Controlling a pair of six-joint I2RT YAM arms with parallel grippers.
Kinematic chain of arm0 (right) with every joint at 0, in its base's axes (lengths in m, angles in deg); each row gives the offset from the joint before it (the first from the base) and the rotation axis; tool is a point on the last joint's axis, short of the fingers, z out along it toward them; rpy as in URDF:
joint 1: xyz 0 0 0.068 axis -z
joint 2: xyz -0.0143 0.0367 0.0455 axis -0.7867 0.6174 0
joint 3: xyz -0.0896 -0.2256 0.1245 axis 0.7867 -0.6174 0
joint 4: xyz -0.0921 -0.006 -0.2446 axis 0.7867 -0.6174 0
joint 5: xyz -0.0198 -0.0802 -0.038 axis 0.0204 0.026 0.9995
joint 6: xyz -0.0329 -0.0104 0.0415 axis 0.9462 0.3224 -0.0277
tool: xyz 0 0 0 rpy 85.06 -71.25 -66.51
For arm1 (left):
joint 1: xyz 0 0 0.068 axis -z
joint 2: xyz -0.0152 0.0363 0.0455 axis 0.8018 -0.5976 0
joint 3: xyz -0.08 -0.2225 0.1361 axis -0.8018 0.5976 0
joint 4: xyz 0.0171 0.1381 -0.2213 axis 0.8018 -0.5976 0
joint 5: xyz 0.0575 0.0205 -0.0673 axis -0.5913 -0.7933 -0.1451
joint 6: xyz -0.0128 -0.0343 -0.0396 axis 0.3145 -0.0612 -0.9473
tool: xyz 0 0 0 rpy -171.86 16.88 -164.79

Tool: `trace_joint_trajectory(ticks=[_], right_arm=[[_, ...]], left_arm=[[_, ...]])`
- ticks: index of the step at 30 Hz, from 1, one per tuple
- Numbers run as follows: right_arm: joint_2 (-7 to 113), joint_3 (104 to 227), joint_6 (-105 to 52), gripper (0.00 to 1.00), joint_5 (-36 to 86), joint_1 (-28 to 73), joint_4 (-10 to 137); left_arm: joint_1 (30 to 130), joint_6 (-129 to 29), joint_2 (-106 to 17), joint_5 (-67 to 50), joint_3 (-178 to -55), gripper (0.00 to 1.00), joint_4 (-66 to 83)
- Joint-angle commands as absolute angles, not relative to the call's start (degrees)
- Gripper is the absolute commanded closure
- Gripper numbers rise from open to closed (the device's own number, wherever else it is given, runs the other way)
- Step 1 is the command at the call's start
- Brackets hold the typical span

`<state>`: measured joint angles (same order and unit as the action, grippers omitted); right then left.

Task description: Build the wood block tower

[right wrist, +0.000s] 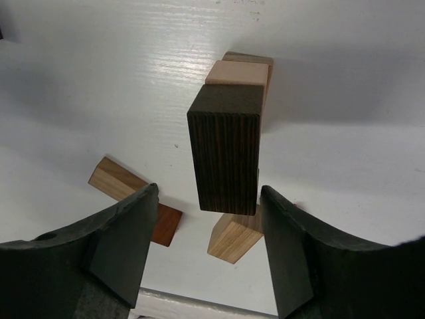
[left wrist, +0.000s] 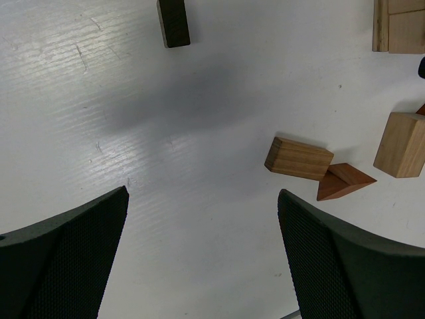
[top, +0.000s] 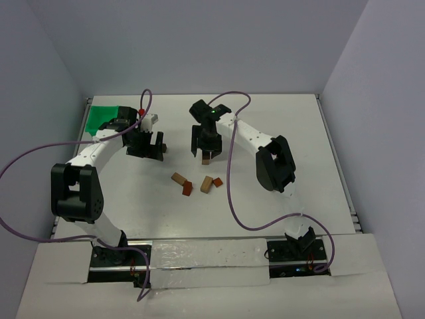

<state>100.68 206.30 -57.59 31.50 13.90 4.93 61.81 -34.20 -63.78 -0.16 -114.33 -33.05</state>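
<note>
Two pairs of fingers appear; what does each hold? asks the student.

Legend: Neither grips anything. The right gripper [right wrist: 207, 189] stands wide astride the dark brown upright wooden block [right wrist: 224, 149], with a clear gap on the block's left and almost none on its right. The left gripper [left wrist: 202, 194] hangs wide and empty over bare white surface [left wrist: 199, 100].

Student: Where is the wood block tower?

Legend: The wood block tower [top: 207, 158] stands mid-surface under the right fingers. The dark block fronts its pale tan blocks [right wrist: 237, 72]; whether it rests on them cannot be told.

Student: How is the step done well?

Legend: Judged a placement. Centre the fingers so neither drags the block, then lift straight up. A tan rectangular wooden block [left wrist: 299, 158] and a reddish-brown wooden wedge [left wrist: 342, 181] lie just on the near side. The surface edges and the green plastic bin [top: 103, 116] are well apart, and the far side offers open room.
</note>
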Motion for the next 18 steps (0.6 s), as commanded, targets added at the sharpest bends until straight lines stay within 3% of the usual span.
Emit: trace_joint_trajectory(ticks=[1,6,18], right_arm=[[100.27,206.57,-57.66,0.25,31.28,13.99,6.28],[99.83,206.64,-57.07,0.01,30.68,14.00,6.43],[95.68,207.48,-52.45,0.00,29.40,13.99,6.68]], left_arm=[[61.47,-33.49,-64.01,1.25,-117.03,0.01,-32.20],[61.47,-33.49,-64.24,1.32,-117.28,0.01,-32.20],[61.31,-34.30,-64.25,3.49,-117.81,0.01,-31.12]])
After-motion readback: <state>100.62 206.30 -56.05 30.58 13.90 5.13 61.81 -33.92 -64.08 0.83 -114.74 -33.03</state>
